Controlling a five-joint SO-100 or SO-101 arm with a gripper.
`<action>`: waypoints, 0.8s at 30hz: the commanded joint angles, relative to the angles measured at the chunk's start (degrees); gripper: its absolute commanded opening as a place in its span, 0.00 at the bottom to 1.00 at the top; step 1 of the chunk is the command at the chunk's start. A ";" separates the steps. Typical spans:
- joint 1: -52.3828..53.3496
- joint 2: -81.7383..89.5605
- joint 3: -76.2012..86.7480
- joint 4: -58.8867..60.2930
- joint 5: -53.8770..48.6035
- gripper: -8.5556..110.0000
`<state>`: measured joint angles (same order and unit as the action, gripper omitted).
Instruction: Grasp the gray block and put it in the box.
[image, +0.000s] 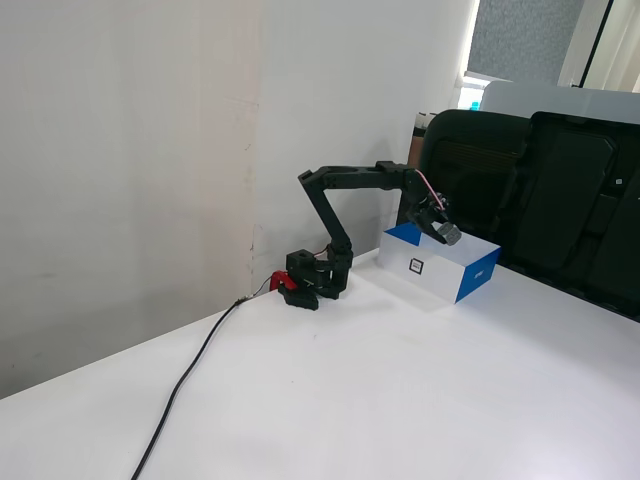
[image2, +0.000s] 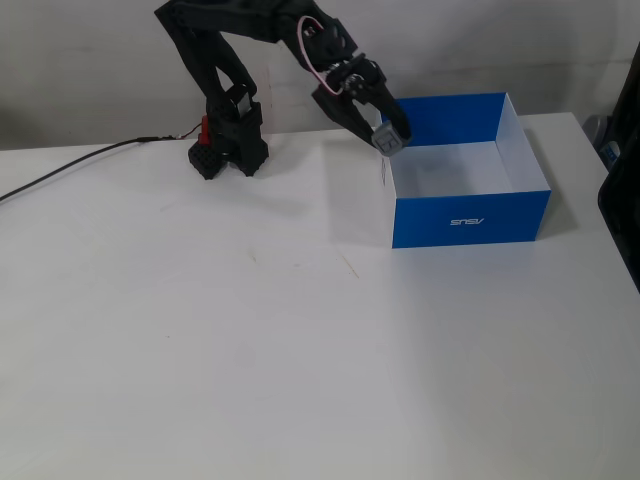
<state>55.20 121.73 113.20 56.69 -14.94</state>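
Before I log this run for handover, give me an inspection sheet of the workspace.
Surface: white table, bare apart from the job's things.
Job's things: gray block held above the box at its near-arm wall; box interior looks empty.
Clutter: nothing seen.
Gripper: gripper shut on the block.
Cables: black cable runs across the table to the arm base.
Surroundings: white wall; dark chairs behind the table.

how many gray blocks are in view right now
1. The gray block is clamped in the gripper, held in the air at the box's far-left corner in a fixed view. The box floor that shows is bare; none lie on the table.
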 joint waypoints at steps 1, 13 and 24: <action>2.81 -2.11 -5.71 -1.41 0.44 0.07; 8.26 -14.41 -20.39 3.16 0.44 0.07; 12.57 -23.47 -32.87 11.78 0.97 0.32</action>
<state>66.80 98.44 87.19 66.80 -14.68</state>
